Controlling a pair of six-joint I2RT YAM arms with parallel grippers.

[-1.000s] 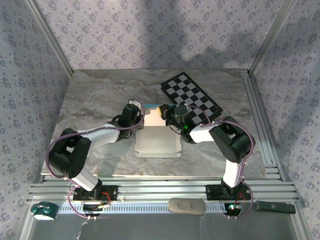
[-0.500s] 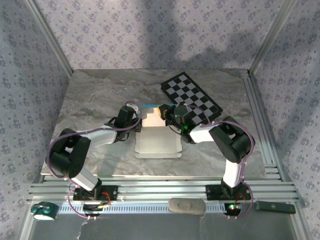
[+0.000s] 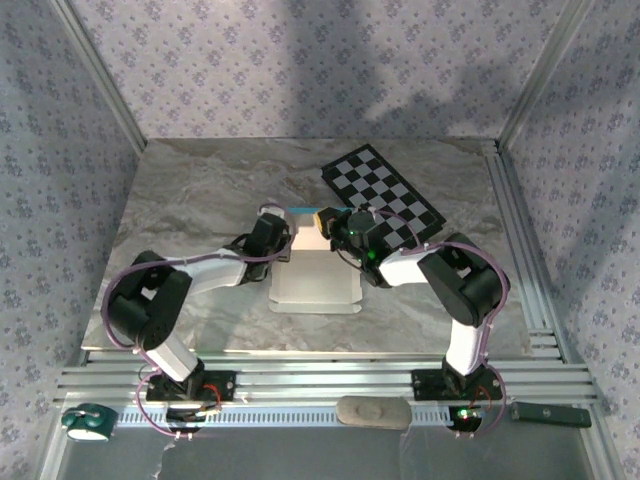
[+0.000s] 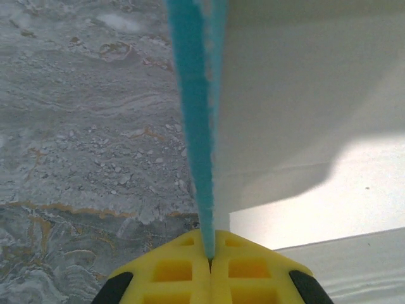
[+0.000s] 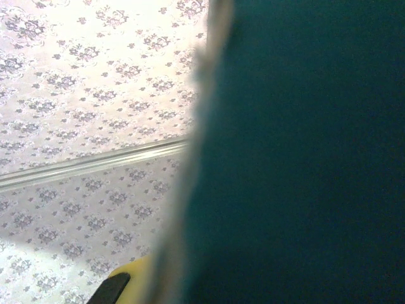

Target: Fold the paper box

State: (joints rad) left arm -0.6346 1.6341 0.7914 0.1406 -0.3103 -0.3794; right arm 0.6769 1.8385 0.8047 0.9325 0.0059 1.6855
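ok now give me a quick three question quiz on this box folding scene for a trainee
1. True or false: the left fingers are shut on an edge of the paper box.
2. Where on the table does the checkerboard lie? a) near left b) far right c) under the box
3. Fill in: the box panel lying flat on the table shows its ___ face.
Key: 1 true; 2 b; 3 white.
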